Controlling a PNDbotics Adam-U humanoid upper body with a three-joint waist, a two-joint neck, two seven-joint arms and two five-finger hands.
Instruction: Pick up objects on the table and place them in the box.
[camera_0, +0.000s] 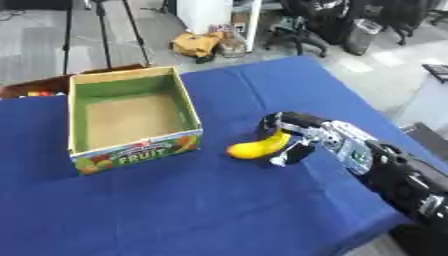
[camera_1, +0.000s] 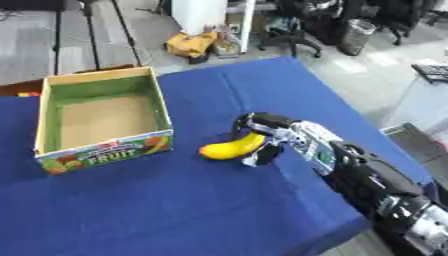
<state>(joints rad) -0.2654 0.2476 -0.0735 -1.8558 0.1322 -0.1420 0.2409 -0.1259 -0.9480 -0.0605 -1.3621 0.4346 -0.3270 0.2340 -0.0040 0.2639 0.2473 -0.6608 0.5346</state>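
Observation:
A yellow banana (camera_0: 256, 146) lies on the blue tablecloth, right of the box. My right hand (camera_0: 289, 134) comes in from the lower right and its fingers curl round the banana's right end, thumb below. The cardboard fruit box (camera_0: 133, 114) stands open at the left, its green-lined inside showing only a brown floor. My left hand shows in neither view.
The blue table (camera_0: 192, 200) ends at the right and near edges, with floor beyond. A brown crate with small coloured things (camera_0: 31, 90) sits behind the box at the far left. Office chairs and bags stand on the floor past the far edge.

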